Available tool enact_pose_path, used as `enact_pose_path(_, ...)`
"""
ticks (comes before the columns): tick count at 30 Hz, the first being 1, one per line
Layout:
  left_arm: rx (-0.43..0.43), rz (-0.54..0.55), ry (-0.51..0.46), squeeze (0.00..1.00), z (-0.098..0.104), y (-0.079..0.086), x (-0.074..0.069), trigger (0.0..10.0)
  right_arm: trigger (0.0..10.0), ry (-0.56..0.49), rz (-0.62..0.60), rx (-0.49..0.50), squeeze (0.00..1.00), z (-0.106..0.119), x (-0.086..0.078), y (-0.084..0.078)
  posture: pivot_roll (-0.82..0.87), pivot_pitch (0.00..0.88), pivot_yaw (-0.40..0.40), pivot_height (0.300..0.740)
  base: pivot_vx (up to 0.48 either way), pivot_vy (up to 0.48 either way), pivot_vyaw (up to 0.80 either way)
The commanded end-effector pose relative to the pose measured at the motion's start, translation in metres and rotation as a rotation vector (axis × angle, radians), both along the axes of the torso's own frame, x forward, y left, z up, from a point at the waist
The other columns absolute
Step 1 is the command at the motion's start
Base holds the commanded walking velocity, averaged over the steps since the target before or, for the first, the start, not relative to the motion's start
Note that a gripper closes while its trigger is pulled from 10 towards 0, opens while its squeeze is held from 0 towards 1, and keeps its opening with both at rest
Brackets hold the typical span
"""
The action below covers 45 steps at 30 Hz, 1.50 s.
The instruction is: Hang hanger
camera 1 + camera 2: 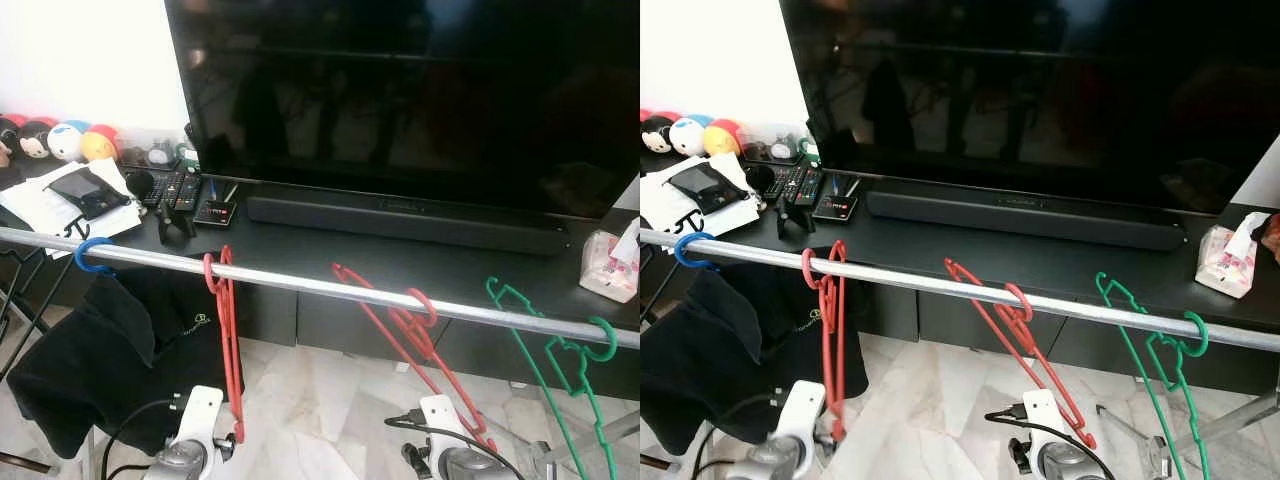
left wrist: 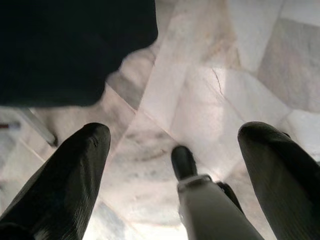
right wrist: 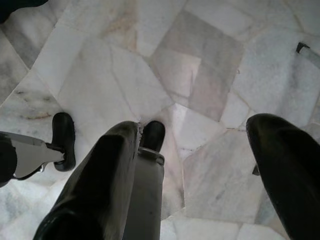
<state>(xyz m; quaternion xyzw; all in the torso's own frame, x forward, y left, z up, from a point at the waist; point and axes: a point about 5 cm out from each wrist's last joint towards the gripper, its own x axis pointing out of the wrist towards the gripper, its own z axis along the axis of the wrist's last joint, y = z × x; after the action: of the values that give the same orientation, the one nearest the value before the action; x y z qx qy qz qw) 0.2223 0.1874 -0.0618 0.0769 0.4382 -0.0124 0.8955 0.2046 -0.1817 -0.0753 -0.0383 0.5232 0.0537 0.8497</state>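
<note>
Overhead, a silver metal rail (image 1: 300, 283) runs across the scene in front of a black TV bench (image 1: 420, 265), and four plastic hangers hook over it. Going left to right: one blue hanger (image 1: 92, 254), of which just the hook shows, carrying a black garment (image 1: 110, 350); one red hanger (image 1: 228, 340) hanging straight down; a second red hanger (image 1: 415, 335) swung at a slant; and one green hanger (image 1: 560, 375), also slanted, near the rail's right end.

On the bench behind, from the left: a row of round plush toys (image 1: 60, 140), a stack of papers (image 1: 50, 205) with a black pouch (image 1: 88, 190) on top, a few remote controls (image 1: 175, 190), one large dark television (image 1: 410, 100) with one black soundbar (image 1: 405, 222) lying in front of it, and one pink tissue pack (image 1: 610, 265) at the far right.

Both arms hang low over the marble floor (image 3: 200, 65). The left hand (image 2: 175, 150) has its two black fingers (image 2: 75, 165) spread wide apart with nothing between them, the black garment's edge above it in the wrist view. The right hand (image 3: 195, 165) likewise has its two fingers (image 3: 285, 165) parted and holds nothing.
</note>
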Motion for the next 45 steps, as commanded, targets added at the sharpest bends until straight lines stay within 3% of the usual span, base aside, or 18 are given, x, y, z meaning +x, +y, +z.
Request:
enact_pose_path(1,-0.004,0.006,0.041,0.0,-0.0078,-0.0036,-0.0112,10.0,10.0,0.004,-0.022,0.001,0.0,-0.0022,-0.0044,-0.0021,0.01,0.0,-0.052,0.74,0.0,0.0,0.0)
enact_pose_path(7,0.016,-0.043,0.047,0.0,-0.0097,-0.0091,-0.0119,10.0,10.0,0.012,-0.027,0.005,0.0,-0.0038,-0.0071,-0.0007,0.01,0.0,-0.045,0.74,0.0,0.0,0.0)
enact_pose_path(27,0.015,-0.005,0.007,0.0,-0.0105,-0.0097,-0.0133,10.0,10.0,0.007,-0.024,0.003,0.0,-0.0047,-0.0085,0.0008,0.02,0.0,-0.041,0.74,0.0,0.0,0.0)
enact_pose_path(45,0.009,0.007,0.01,0.0,-0.0119,-0.0082,-0.0164,10.0,10.0,0.012,-0.026,0.008,0.0,-0.0058,-0.0103,0.0019,0.02,0.0,-0.036,0.74,-0.278,0.0,0.0)
